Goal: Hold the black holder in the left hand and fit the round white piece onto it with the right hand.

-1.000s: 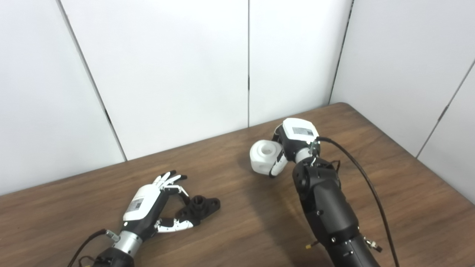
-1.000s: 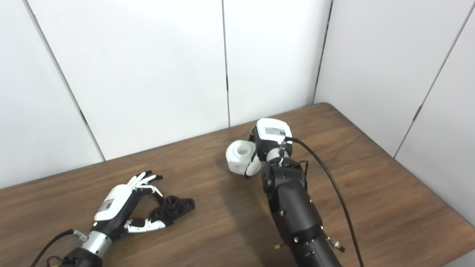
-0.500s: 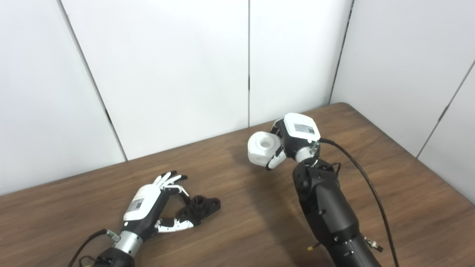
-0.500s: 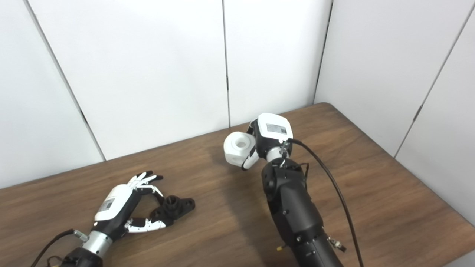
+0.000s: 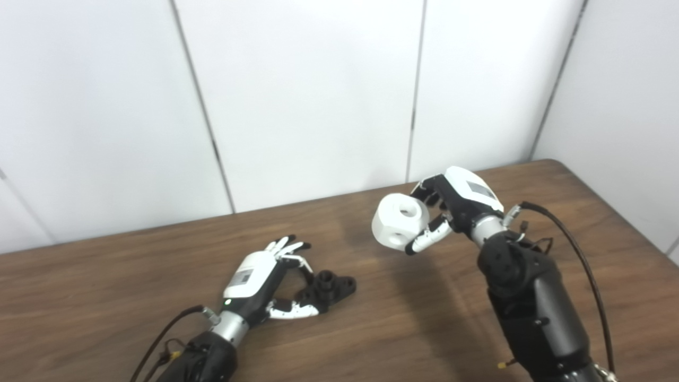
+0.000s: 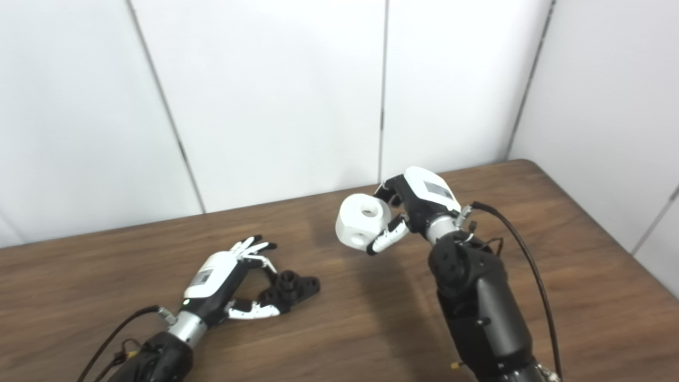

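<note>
Brown wood-grain tabletop (image 5: 106,297) carries the whole scene, with white wall panels (image 5: 307,90) behind it. Over its right half, the right hand (image 5: 451,204) is raised clear of the surface and closed around the round white piece (image 5: 400,220), thumb under its lower right edge and fingers behind its upper rim. The piece's central bore faces up and a little toward the camera, and a smaller hole shows on its lower side. Down on the left half lies the black holder (image 5: 329,286), flat on the wood, its short round boss standing upward and its long axis running left to right, tilted slightly up toward the right. The left hand (image 5: 260,281) rests on the tabletop just left of it, fingers spread fairly wide and arched over the holder's left end, thumb reaching along its near side (its left end is gripped between thumb and index finger, but it is not lifted). So the relation that matters is this: the holder lies down and to the left of the white piece, well apart from it. Judging from that, the right hand must next bring the white piece over and down onto the boss.
</note>
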Controlling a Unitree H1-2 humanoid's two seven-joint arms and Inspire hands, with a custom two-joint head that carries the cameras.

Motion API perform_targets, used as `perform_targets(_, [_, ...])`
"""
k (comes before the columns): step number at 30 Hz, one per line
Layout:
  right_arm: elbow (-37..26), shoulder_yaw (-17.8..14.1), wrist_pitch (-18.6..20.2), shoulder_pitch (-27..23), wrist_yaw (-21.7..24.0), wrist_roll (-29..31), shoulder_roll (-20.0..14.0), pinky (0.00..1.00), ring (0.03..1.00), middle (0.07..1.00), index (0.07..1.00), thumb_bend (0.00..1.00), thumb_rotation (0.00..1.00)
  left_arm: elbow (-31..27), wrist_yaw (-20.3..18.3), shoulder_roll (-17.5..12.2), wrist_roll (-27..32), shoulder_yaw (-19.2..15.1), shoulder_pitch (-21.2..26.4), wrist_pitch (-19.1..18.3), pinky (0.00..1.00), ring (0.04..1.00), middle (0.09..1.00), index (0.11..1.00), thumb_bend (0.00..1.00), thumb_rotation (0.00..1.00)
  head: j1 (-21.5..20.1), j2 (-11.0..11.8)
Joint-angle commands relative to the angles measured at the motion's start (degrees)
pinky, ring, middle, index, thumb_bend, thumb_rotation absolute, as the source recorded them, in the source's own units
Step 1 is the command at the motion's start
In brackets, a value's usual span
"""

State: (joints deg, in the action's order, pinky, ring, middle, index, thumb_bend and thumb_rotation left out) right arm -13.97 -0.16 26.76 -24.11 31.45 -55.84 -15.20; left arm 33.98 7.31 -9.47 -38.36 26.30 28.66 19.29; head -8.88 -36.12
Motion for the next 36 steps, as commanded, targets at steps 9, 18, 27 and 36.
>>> perform_targets(9, [-4.63, -0.05, 0.14, -4.99, 7.49, 2.27, -0.83, 0.75, 0.756, 0.719, 0.481, 0.52, 0.13, 2.02, -0.84, 1.15, -1.04, 1.90, -4.75, -2.36, 1.00, 0.989, 0.890, 0.476, 0.52, 0.08, 2.45, -1.08])
perform_targets(18, [-4.87, 2.51, 0.13, -5.97, 8.45, 2.44, 0.07, 0.71, 0.744, 0.711, 0.480, 0.52, 0.13, 1.54, -0.98, 2.05, -1.20, 2.04, -4.61, -3.46, 1.00, 0.989, 0.893, 0.476, 0.52, 0.07, 4.45, -1.86])
perform_targets(27, [-3.90, 4.98, 0.04, -6.17, 7.46, 3.83, 0.87, 0.67, 0.729, 0.713, 0.481, 0.52, 0.13, 1.48, -1.00, 2.47, -1.57, 2.48, -4.42, -4.04, 1.00, 0.990, 0.900, 0.476, 0.52, 0.07, 5.68, -2.17])
perform_targets(36, [-2.02, 6.74, 0.09, -6.60, 5.27, 5.22, 1.90, 0.69, 0.737, 0.712, 0.480, 0.52, 0.13, 1.57, -0.46, 2.73, -1.66, 2.81, -4.36, -4.61, 1.00, 0.984, 0.895, 0.477, 0.52, 0.07, 6.01, -2.47])
